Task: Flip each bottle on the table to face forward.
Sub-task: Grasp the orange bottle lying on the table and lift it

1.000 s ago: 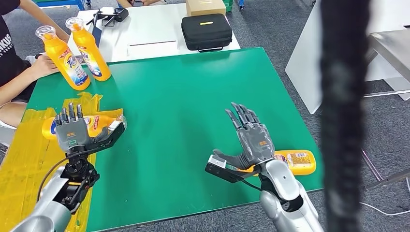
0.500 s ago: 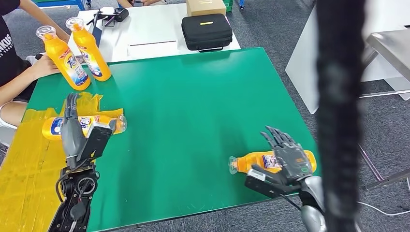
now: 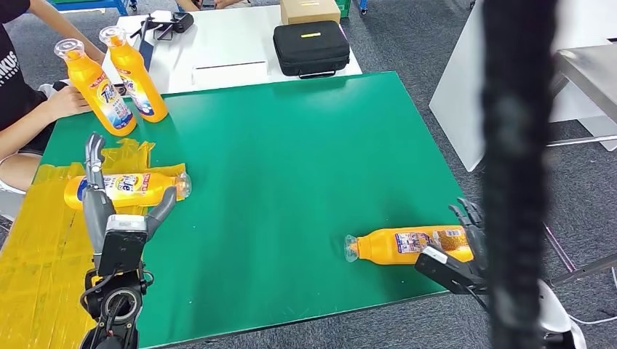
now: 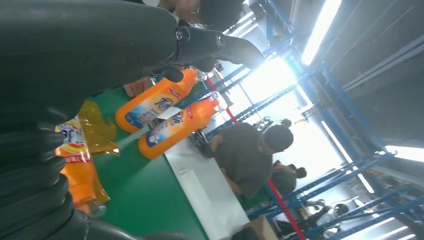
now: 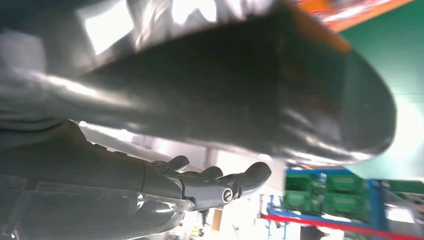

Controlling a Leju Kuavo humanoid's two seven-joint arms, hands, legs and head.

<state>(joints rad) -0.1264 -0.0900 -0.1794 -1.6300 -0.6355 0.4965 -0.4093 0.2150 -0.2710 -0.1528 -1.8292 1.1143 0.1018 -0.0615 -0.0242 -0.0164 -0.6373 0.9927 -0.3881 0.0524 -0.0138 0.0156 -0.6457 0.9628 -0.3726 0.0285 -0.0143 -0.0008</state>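
Two orange bottles lie on their sides on the green table (image 3: 291, 145). One bottle (image 3: 407, 244) lies near the front right corner, cap pointing toward the table's middle; the other lying bottle (image 3: 124, 187) rests on yellow film (image 3: 44, 240) along the left edge. Two more bottles (image 3: 116, 80) stand upright at the far left corner, where a person's hand (image 3: 62, 98) touches one. The right hand (image 3: 466, 251) is at the first bottle's base, fingers spread, holding nothing; its wrist view shows the fingers (image 5: 220, 182) extended and apart. The left hand (image 3: 109, 211) stands edge-on just before the second bottle, fingers and thumb apart, empty. The left wrist view shows the upright pair (image 4: 165, 115) and people beyond, which the head view cuts off
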